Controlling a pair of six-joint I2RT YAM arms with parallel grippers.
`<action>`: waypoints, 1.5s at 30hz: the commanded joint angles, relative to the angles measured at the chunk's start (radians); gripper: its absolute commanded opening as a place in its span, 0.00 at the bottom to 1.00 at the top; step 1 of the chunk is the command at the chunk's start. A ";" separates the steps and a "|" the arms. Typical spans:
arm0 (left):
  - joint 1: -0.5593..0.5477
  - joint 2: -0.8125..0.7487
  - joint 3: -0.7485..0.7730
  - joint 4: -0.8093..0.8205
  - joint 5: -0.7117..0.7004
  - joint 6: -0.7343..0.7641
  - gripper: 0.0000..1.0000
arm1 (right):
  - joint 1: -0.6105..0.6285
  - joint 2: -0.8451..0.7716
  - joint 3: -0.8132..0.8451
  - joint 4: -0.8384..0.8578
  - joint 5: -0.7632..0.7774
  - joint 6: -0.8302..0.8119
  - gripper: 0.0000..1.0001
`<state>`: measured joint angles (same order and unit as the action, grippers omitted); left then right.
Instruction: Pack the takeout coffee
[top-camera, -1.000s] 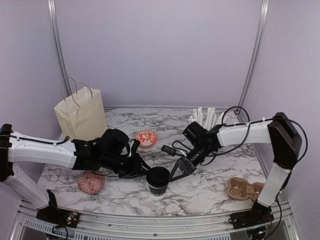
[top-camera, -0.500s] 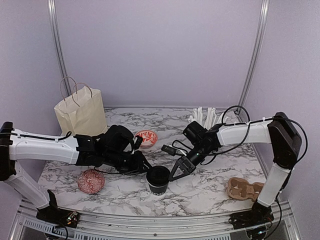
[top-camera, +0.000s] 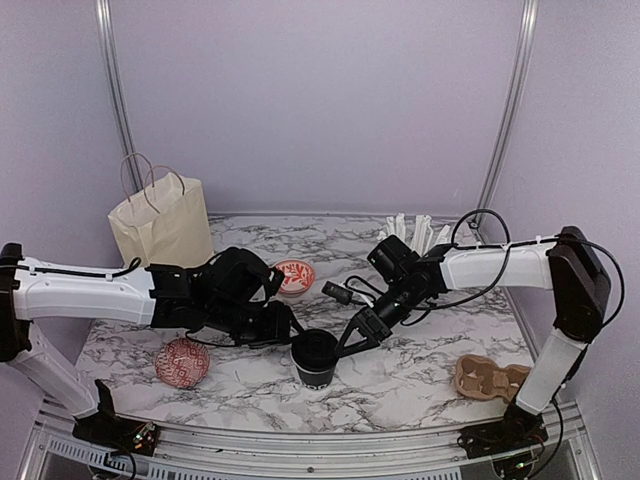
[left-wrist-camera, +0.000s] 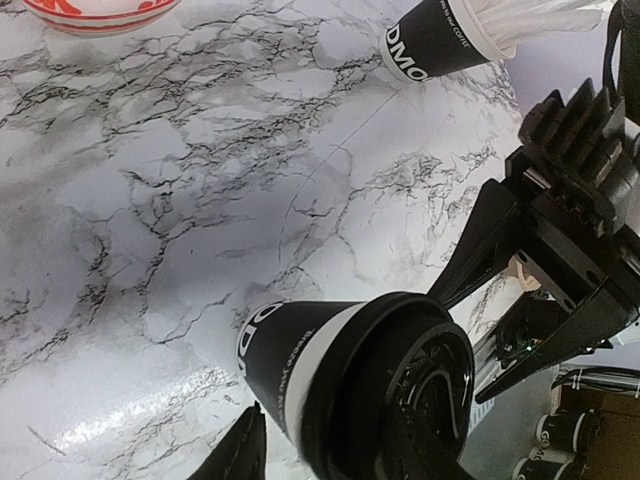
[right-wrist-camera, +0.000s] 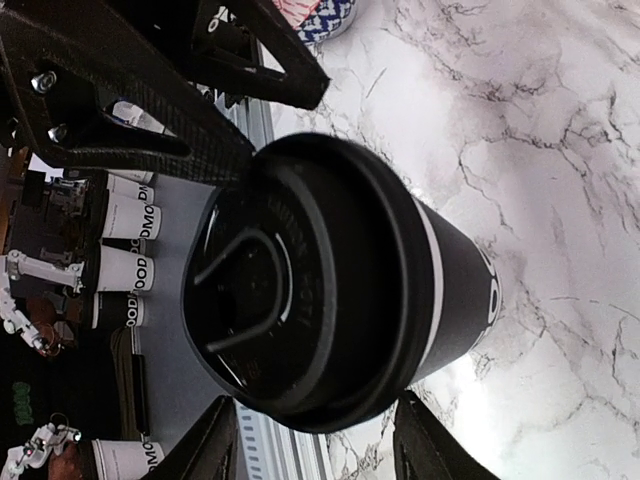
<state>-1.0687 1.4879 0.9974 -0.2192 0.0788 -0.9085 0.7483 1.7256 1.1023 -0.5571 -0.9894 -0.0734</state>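
**Trainee:** Top view, centre of the field. How do the pincers stand?

**Operator:** I read the left gripper (top-camera: 288, 327) as open. Its two fingers are spread, the tips lie at the cup's 10 o'clock, and it holds nothing. The right gripper (top-camera: 350, 341) mirrors it from 2 o'clock, jaws likewise parted and empty. In the right wrist view its fingertips (right-wrist-camera: 215, 445) flank the near edge of the lid. I cannot tell whether any tip on either side touches the rim.

**Trainee:** And the object between them?

**Operator:** That is the takeout coffee cup (top-camera: 316, 370), black with a white band below the rim. It stands upright on the marble table (top-camera: 420, 385), toward 6 o'clock from the tabletop's middle. Its round black lid (top-camera: 314, 347) sits on top, and both wrist views show it covering the mouth.

**Trainee:** Surroundings, reading outward from the cup?

**Operator:**
- **11 o'clock, near:** a red-and-white bowl (top-camera: 292, 276), just beyond the left wrist.
- **9 o'clock:** a second patterned bowl (top-camera: 182, 363), close to the front edge.
- **10 o'clock, well apart:** a cream paper bag (top-camera: 160, 232) with looped handles, upright at the back left.
- **1 o'clock:** a black cup of white wrapped straws (left-wrist-camera: 435, 45), behind the right arm.
- **3 o'clock, well apart:** a brown cardboard cup carrier (top-camera: 488, 378), lying flat.
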 joint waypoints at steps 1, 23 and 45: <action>-0.005 -0.090 0.003 -0.134 -0.072 -0.045 0.45 | 0.005 -0.044 0.002 0.015 0.021 -0.024 0.53; -0.050 -0.104 -0.153 0.103 0.016 -0.259 0.39 | -0.033 -0.011 0.008 0.044 0.028 -0.007 0.46; -0.042 0.012 -0.158 0.206 0.062 -0.248 0.26 | -0.033 0.033 -0.002 0.056 0.010 -0.002 0.37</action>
<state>-1.1091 1.4437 0.8494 -0.0563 0.0986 -1.1633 0.7063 1.7241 1.1011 -0.5327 -1.0065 -0.0658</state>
